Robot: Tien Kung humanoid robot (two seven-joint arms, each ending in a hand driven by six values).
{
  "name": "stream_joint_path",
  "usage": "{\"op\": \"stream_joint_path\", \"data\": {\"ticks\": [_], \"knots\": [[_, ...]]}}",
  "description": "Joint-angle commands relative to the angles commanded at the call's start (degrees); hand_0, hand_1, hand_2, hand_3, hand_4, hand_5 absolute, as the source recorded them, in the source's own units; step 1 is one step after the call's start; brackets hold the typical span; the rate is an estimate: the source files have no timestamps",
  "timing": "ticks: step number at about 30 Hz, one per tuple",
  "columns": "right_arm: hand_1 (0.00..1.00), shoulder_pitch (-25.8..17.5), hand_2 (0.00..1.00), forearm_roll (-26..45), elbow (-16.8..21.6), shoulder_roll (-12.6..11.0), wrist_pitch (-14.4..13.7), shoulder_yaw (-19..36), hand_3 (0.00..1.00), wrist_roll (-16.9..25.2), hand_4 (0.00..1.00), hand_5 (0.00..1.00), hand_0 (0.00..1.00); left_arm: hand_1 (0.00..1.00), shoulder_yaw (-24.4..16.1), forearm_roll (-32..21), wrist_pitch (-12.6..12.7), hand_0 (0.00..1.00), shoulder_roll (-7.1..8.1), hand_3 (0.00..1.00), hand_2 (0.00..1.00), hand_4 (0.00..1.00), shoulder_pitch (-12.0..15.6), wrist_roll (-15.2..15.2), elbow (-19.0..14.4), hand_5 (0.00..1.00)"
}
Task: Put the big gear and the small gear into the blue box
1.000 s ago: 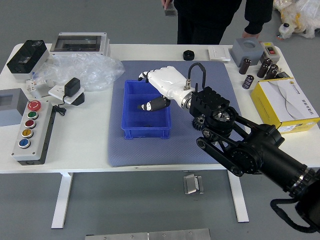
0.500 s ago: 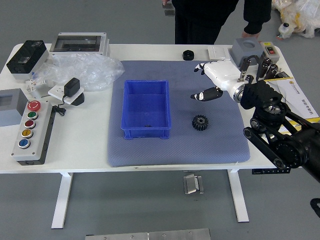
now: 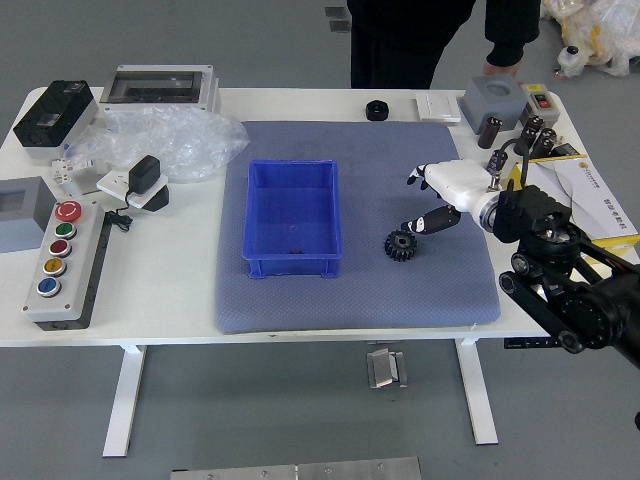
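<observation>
A small dark shape (image 3: 296,251) inside the blue plastic box (image 3: 292,267) may be one gear; the black toothed gear (image 3: 399,247) awaits placing, the right hand (image 3: 462,188) beside it loosely open, empty.

Glossy blue plastic box (image 3: 292,266) on matt, textured grey-blue mat (image 3: 290,305).

Your right hand (image 3: 458,184) is white and black, above a dotted grey-blue mat (image 3: 350,300). Left of it you have a solid blue box (image 3: 293,266); just beside its fingertips, a black gear (image 3: 400,252).
</observation>
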Motion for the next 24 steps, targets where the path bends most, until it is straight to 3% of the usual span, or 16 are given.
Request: {"op": "stream_joint_path", "data": {"ticks": [11, 24], "knots": [[0.550, -0.4, 0.675, 1.4, 5.4, -1.0, 4.3, -0.9, 0.746, -2.9, 0.871, 0.449, 0.631, 0.818, 0.1, -0.1, 0.0, 0.851, 0.24, 0.821, 0.799, 0.676, 0.1, 0.1, 0.0, 0.306], [0.550, -1.7, 0.675, 1.4, 6.0, -0.3, 5.3, -1.9, 0.740, -3.8, 0.861, 0.439, 0.635, 0.817, 0.1, -0.2, 0.1, 0.850, 0.20, 0.821, 0.799, 0.677, 0.1, 0.0, 0.0, 0.304]]}}
